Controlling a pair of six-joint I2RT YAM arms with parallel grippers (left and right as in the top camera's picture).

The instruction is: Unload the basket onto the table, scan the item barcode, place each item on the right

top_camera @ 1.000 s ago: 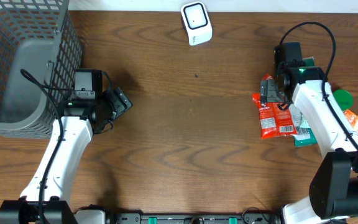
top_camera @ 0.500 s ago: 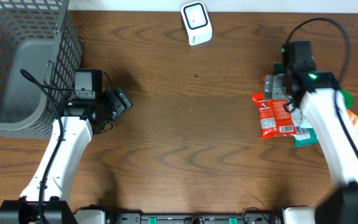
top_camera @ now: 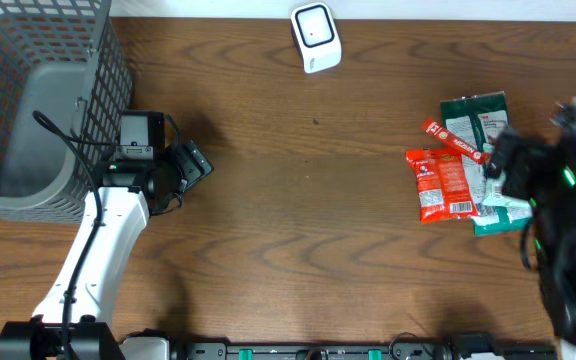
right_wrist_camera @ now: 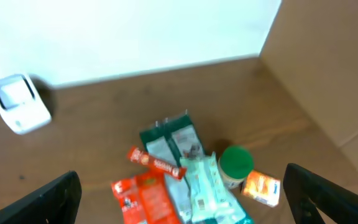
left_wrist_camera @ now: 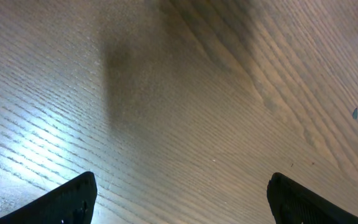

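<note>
The items lie in a pile at the table's right: a red packet [top_camera: 441, 185], a red stick pack [top_camera: 453, 140], a dark green pouch [top_camera: 473, 112] and a pale teal wipes pack [right_wrist_camera: 204, 186]. The right wrist view shows the same red packet [right_wrist_camera: 143, 198] plus a green-lidded jar [right_wrist_camera: 235, 163] and an orange box [right_wrist_camera: 263, 186]. A white scanner [top_camera: 316, 37] stands at the table's far edge. My right gripper [right_wrist_camera: 185, 205] hangs open high above the pile, holding nothing; from overhead it [top_camera: 513, 165] is a blur. My left gripper [top_camera: 193, 165] is open over bare wood [left_wrist_camera: 182, 202].
A grey mesh basket [top_camera: 28, 100] fills the far left corner, right behind my left arm. The scanner [right_wrist_camera: 20, 102] sits against a white wall [right_wrist_camera: 135, 31] in the right wrist view. A brown cardboard surface [right_wrist_camera: 328, 62] rises at the table's right side.
My right arm has lifted up and swung right, off the pile, uncovering the pouch and the stick pack. The left arm has not moved.
</note>
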